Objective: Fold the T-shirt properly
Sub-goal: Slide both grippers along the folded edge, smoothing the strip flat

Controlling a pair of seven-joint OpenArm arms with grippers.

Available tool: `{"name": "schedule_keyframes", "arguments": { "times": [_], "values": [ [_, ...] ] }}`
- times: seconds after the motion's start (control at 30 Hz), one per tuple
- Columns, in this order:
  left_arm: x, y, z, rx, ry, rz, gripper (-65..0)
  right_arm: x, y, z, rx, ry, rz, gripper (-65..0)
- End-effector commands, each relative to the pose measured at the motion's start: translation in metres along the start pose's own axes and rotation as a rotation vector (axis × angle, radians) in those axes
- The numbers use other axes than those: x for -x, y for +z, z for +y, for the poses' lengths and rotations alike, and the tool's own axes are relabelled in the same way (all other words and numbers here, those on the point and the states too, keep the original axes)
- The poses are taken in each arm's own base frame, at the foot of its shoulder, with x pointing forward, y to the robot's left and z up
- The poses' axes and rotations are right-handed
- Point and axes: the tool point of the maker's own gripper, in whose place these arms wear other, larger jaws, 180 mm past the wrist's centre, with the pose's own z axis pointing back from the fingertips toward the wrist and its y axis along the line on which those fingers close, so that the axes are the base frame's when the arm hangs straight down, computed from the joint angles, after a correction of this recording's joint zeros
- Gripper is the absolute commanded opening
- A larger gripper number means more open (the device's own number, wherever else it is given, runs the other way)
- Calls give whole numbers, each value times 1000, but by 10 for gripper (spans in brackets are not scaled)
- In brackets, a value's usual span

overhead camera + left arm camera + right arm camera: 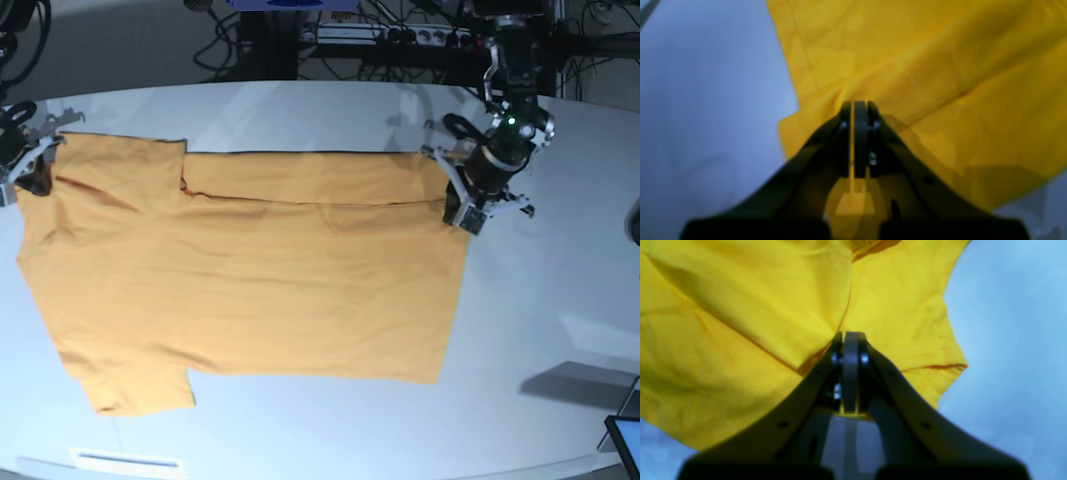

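Observation:
The orange-yellow T-shirt (250,290) is spread out over the white table (540,300) with its far part held up between my grippers, sleeves toward the left and hem toward the right. Its far edge is turned over in a narrow folded strip. My left gripper (456,203) is at the shirt's far right corner, and in the left wrist view this gripper (856,104) is shut on a pinch of the T-shirt (940,66). At the far left sleeve my right gripper (33,170) holds the cloth. The right wrist view shows this gripper (848,335) shut on the T-shirt (740,323) near a stitched sleeve hem.
Cables and a power strip (350,35) run along the back behind the table. A tablet corner (625,438) shows at the bottom right. A white label strip (125,462) lies by the front edge. A dark object (635,222) sits at the right edge.

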Motion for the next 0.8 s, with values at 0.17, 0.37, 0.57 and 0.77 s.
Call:
{"name": "schedule_keyframes", "arguments": {
  "times": [0.17,0.37,0.57,0.77],
  "values": [
    [16,-8,0,10,26,28,-642,104,15,8,9,89,460,-649],
    [45,-6,-8,34,46,93,-642,108,17,10,6,86,474,-649],
    [56,1,-6,34,28,119,-642,108,18,17,3,94,491,-649],
    [69,12,0,30,-5,152,-642,105,27,27,35,193,499,-649]
  ]
}}
